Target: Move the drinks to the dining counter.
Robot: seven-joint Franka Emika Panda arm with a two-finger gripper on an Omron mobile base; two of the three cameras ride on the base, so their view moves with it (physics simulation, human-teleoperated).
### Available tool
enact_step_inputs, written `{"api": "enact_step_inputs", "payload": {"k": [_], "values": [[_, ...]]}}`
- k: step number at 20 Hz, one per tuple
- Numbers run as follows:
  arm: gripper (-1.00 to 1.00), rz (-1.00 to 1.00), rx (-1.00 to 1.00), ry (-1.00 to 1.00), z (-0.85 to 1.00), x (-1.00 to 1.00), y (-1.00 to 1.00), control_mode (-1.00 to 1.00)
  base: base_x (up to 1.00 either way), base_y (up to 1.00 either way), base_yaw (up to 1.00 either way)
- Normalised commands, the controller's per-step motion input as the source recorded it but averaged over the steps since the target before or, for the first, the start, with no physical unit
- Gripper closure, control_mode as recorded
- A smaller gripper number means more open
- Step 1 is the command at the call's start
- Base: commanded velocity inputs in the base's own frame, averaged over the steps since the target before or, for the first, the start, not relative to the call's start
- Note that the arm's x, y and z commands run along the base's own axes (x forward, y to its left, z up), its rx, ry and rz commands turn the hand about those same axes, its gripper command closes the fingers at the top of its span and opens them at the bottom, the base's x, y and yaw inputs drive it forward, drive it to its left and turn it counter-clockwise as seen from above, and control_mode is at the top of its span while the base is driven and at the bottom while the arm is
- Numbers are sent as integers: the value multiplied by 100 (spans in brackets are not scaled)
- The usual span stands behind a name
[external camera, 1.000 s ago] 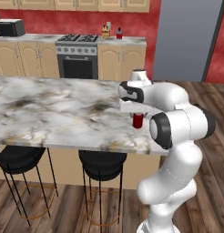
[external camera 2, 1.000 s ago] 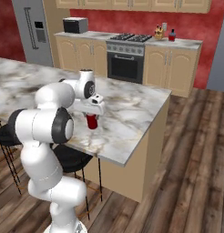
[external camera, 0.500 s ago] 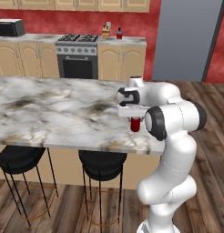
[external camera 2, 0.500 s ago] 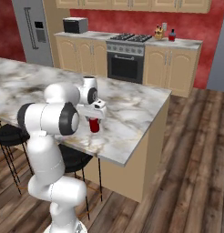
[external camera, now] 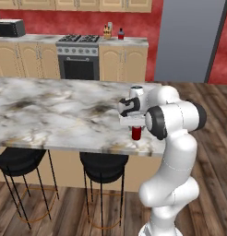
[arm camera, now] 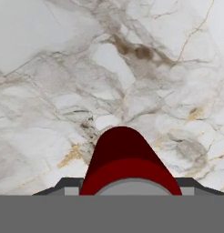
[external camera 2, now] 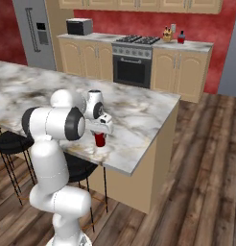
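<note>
The small dark-red can [external camera: 136, 133] with a grey top hangs upright in my gripper [external camera: 136, 130], which is shut on it, low over the dining counter [external camera: 55, 115] near its front right corner. The right base view shows the can [external camera 2: 99, 140] under the gripper [external camera 2: 99, 136], close to the marbled top [external camera 2: 139, 108]. In the hand view the can [arm camera: 123, 159] sits between the dark fingertips [arm camera: 63, 184], with marble below. Whether it touches the top I cannot tell. The blue flask-shaped bottle [external camera: 121, 34] stands on the far worktop; it also shows as the bottle [external camera 2: 181, 37] in the right base view.
Black bar stools [external camera: 104, 166] stand under the counter's front edge. A stove [external camera: 79, 55], a knife block [external camera: 106, 32] and a microwave [external camera: 9, 28] line the back wall. A grey fridge [external camera: 189, 41] stands at the right.
The gripper has lowered the can toward the marbled top near the front edge, and the arm's elbow has swung up and farther from the cameras.
</note>
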Motion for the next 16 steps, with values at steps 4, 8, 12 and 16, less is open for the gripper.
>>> {"api": "enact_step_inputs", "payload": {"k": [4, 8, 12, 16], "values": [[100, 0, 0, 0, -11, 0, 0, -100, 0, 0, 0], [100, 0, 0, 0, -4, 0, 0, -100, 0, 0, 0], [-100, 0, 0, 0, -8, 0, 0, -100, 0, 0, 0], [-100, 0, 0, 0, 0, 0, 0, -100, 0, 0, 0]]}}
